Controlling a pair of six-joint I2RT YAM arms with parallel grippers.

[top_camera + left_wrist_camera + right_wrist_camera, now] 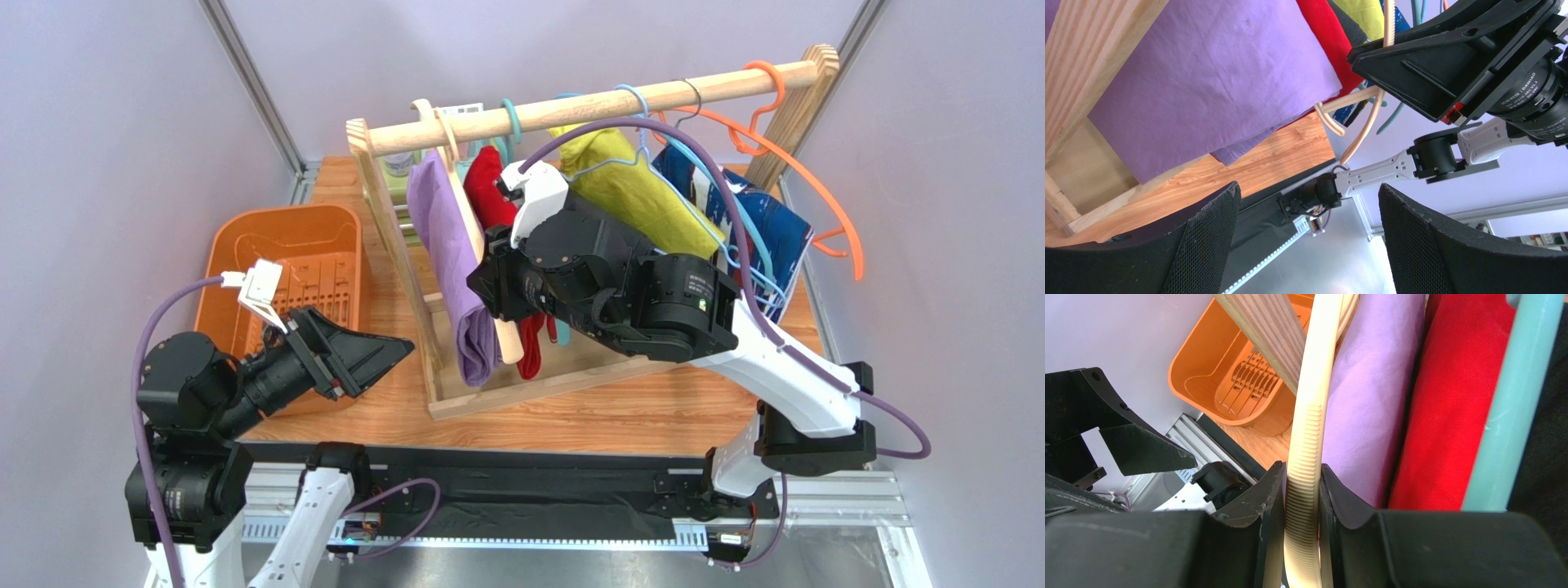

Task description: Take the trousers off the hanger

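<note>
Right gripper point(1301, 490) is pinched tight on the ribbed cream bar of the hanger point(1313, 398). The soft purple trousers point(448, 251) are draped over it, hanging from the round wooden rail point(546, 113). Left gripper point(1309, 245) sits high beside them with its 2 black fingers spread wide and nothing in them, over a wood-grain table point(638, 410) with pale lilac walls point(111, 123).

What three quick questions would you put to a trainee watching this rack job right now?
1. True or false: the right pincer is shut on the hanger.
2. The left pincer is: A) open and empty; B) shut on cloth; C) out of view.
3. In the top view, what colour is the garment hanging right beside the trousers?

Key: 1 true; 2 A; 3 red.
</note>
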